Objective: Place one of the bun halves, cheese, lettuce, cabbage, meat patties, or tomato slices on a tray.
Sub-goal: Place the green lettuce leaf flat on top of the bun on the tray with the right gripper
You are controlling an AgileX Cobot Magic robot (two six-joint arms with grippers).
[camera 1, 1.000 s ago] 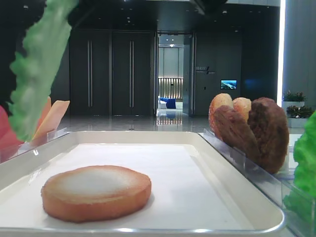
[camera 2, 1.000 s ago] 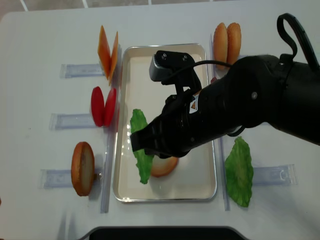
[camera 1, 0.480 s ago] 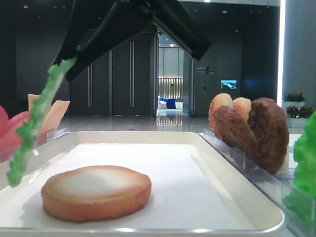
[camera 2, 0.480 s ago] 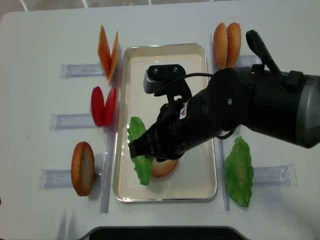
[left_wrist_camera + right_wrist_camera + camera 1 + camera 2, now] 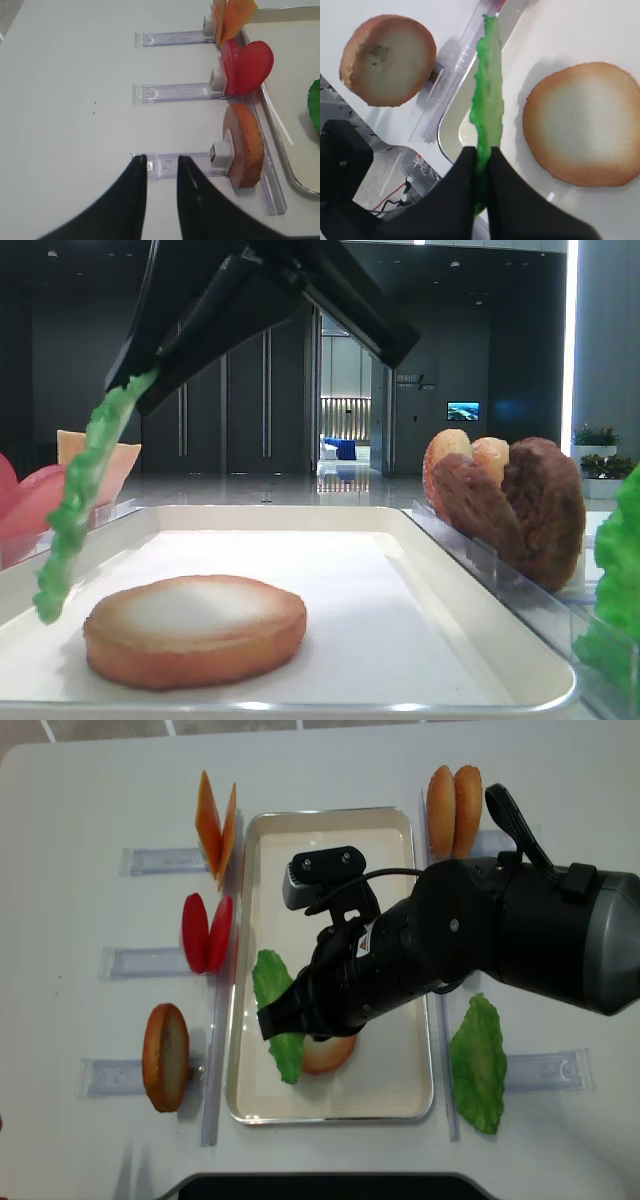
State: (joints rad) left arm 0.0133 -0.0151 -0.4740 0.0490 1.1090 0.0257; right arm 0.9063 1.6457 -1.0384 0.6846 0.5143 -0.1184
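Note:
My right gripper (image 5: pixel 481 155) is shut on the top edge of a frilly green lettuce leaf (image 5: pixel 487 95). The leaf hangs edge-on above the white tray (image 5: pixel 330 813), near its left rim (image 5: pixel 60 570), just left of a bun half (image 5: pixel 195 628) lying flat on the tray. From above, the lettuce (image 5: pixel 272 1010) pokes out from under the black right arm (image 5: pixel 470 945) and partly overlaps the bun half (image 5: pixel 335 1058). My left gripper (image 5: pixel 161 160) hovers open short of the clear racks (image 5: pixel 170 164) on the table, holding nothing. No leaf shows clearly as cabbage.
Left of the tray, racks hold cheese slices (image 5: pixel 215 820), tomato slices (image 5: pixel 207 932) and a bun half (image 5: pixel 165 1057). On the right stand two bun halves (image 5: pixel 453 808), dark meat patties (image 5: pixel 530 505) and a second green leaf (image 5: pixel 478 1062).
The right arm has come down and shifted slightly left. The lettuce now hangs lower, close beside the bun half on the tray. The grip stayed shut.

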